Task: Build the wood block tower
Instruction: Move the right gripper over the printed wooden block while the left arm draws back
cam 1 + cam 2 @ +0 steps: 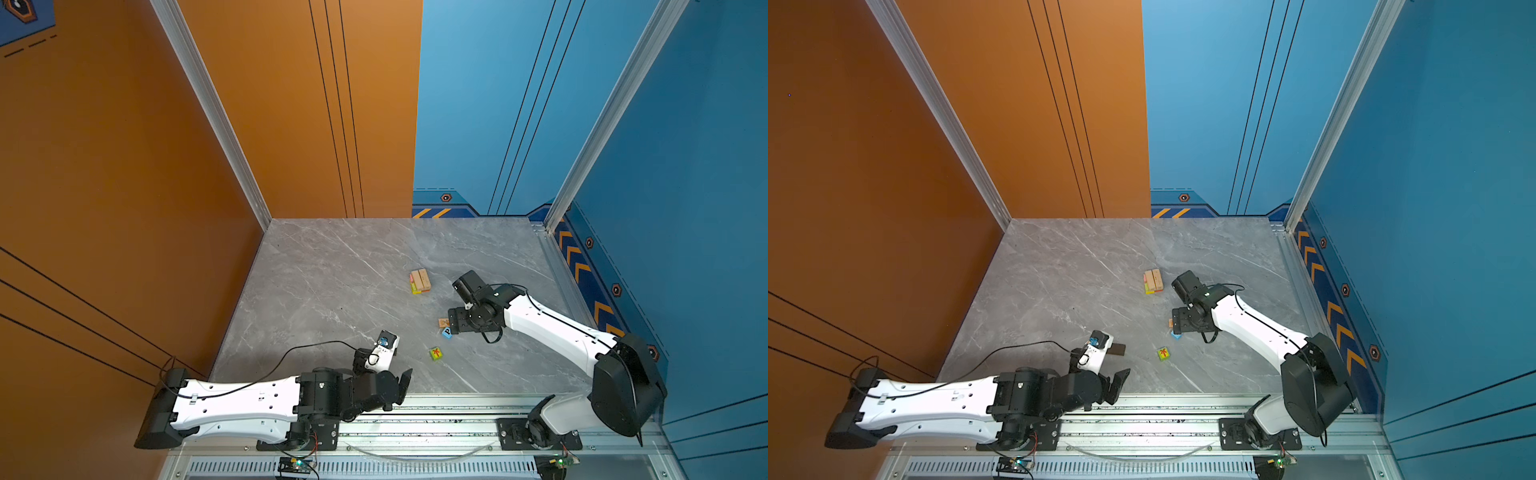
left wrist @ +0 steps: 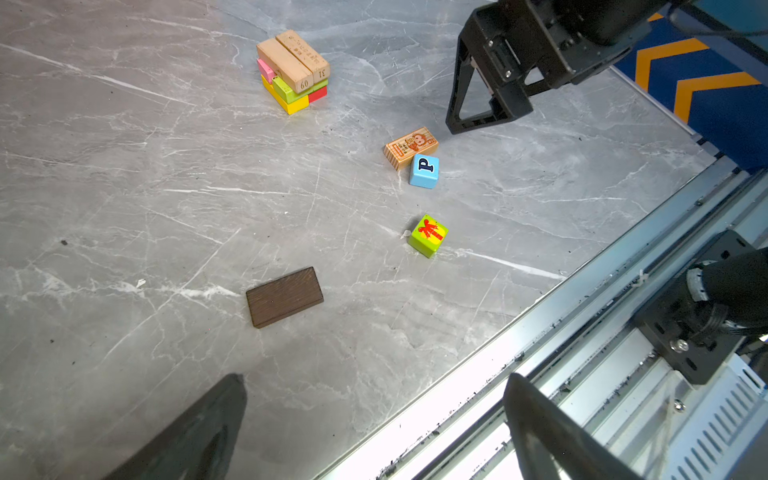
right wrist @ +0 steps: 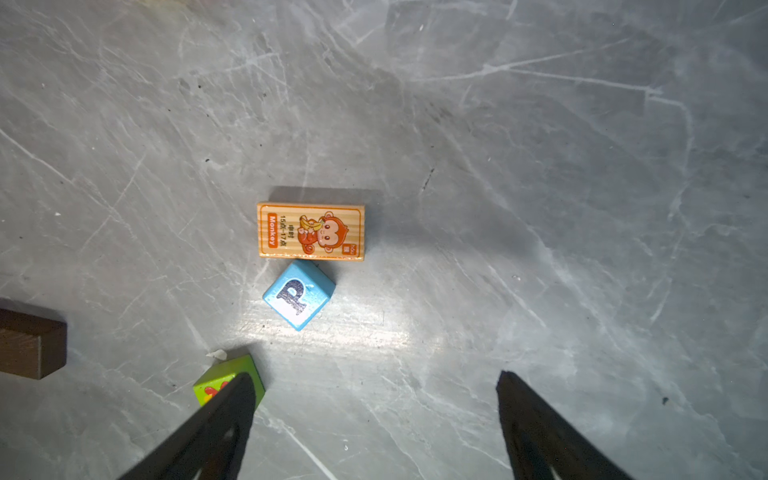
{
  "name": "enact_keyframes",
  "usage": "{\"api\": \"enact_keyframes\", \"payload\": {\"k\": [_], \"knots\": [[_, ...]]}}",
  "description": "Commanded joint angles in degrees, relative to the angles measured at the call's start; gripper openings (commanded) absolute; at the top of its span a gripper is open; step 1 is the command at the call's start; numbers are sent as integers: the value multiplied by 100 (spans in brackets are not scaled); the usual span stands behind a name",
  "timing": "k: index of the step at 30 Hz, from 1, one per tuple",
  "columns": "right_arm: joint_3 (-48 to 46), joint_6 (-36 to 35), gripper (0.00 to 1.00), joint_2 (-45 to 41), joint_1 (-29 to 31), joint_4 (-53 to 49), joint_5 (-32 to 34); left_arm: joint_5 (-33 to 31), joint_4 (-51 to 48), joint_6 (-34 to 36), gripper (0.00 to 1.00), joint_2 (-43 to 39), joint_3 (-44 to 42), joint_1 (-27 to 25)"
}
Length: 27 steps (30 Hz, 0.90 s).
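The wood block tower (image 1: 419, 281) (image 1: 1153, 281) is a short stack at mid-table. Two tan blocks lie on lime, pink, yellow and red ones (image 2: 293, 70). Loose on the table lie a tan monkey-print block (image 3: 311, 231), a blue "P" cube (image 3: 299, 294) touching it, a green cube (image 1: 435, 353) (image 2: 428, 235) and a dark brown block (image 2: 284, 297). My right gripper (image 3: 374, 376) (image 1: 455, 321) hangs open and empty over the monkey block and the P cube. My left gripper (image 2: 376, 378) (image 1: 405, 386) is open and empty at the table's front edge.
A grey marble tabletop (image 1: 340, 266) is walled in orange on the left and blue on the right. An aluminium rail (image 1: 415, 415) carrying both arm bases runs along the front edge. A small white chip (image 3: 217, 354) lies beside the green cube.
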Motion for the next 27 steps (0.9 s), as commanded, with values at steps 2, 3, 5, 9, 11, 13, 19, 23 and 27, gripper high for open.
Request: {"api": "enact_keyframes", "payload": {"k": [2, 3, 5, 9, 11, 13, 19, 23, 27], "knots": [[-55, 149, 93, 22, 52, 260, -41, -185, 177, -9, 98, 56, -20, -70], [-30, 149, 94, 88, 52, 283, -49, -185, 184, 7, 98, 69, -24, -69], [8, 148, 94, 219, 56, 337, -80, -212, 181, 26, 98, 60, -39, -71], [155, 157, 94, 549, 95, 435, -134, -277, 171, 19, 98, -13, -127, -18], [253, 138, 94, 725, 103, 448, -153, -273, 162, 10, 98, -87, -174, 28], [330, 116, 94, 886, 105, 485, -170, -253, 137, 9, 98, -186, -234, 95], [568, 87, 93, 1287, 104, 557, -236, -224, -47, 1, 98, -536, -356, 299], [733, 72, 93, 1526, 121, 576, -293, -177, -112, -10, 98, -753, -457, 429], [921, 69, 92, 1775, 138, 580, -337, -124, -176, -24, 98, -908, -531, 557]]}}
